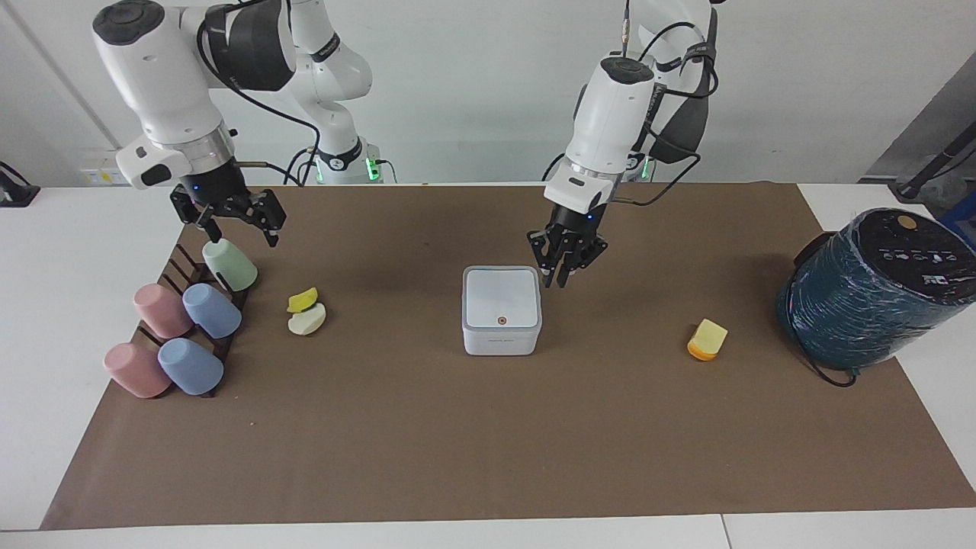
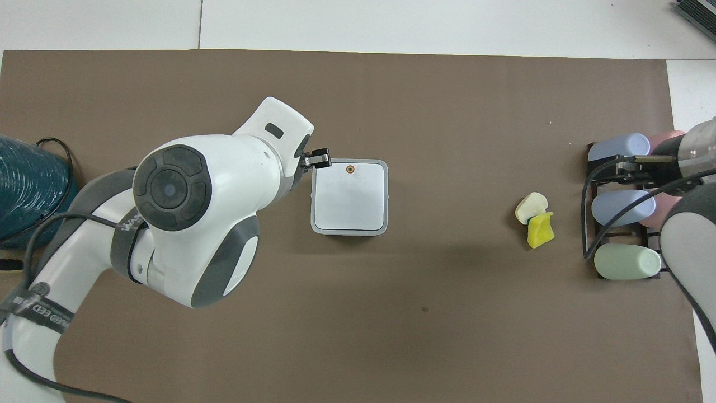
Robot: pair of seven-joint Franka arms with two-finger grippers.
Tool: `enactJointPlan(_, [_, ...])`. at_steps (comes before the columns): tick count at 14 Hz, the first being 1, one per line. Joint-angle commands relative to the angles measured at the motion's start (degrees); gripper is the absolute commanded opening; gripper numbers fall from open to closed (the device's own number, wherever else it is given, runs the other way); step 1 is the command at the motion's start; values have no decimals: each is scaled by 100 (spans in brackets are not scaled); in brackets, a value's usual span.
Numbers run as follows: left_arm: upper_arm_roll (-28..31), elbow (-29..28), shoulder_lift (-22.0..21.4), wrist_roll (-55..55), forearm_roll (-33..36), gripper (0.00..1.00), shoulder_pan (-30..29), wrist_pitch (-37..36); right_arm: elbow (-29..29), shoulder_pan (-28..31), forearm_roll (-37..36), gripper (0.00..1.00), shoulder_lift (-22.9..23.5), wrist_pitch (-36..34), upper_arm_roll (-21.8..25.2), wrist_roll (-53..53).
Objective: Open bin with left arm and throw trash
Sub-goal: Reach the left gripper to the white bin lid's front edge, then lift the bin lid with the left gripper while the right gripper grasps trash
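two arms up: left pincer (image 1: 557, 284) nearly together beside the shut bin (image 1: 502, 309), right pincer (image 1: 238, 231) apart over cups (image 1: 229, 264).

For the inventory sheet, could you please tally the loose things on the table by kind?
Cups: 5 (2 pink, 2 blue, 1 green)
Trash chunks: 3 (yellow, cream, yellow-orange)
Bin: 1
Teal cylinder: 1
Total: 10
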State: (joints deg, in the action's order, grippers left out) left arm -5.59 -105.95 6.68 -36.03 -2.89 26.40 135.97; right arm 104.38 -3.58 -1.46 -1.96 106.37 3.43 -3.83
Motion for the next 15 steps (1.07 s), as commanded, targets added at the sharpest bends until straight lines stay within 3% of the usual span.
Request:
enactJointPlan(1, [102, -319, 88, -88, -132, 23, 207, 665, 135, 67, -65, 100, 387, 462, -9, 959])
enactJointPlan(7, [102, -593, 316, -79, -132, 19, 453, 1282, 161, 33, 304, 100, 1531, 1219, -9, 2263])
enactJointPlan(10, [102, -584, 728, -106, -132, 19, 576, 1774, 406, -81, 426, 100, 1716, 1551, -26, 2587])
enactJointPlan(15, [102, -593, 905, -97, -132, 19, 594, 1889, 987, -65, 761, 100, 1716, 2089, -26, 3123])
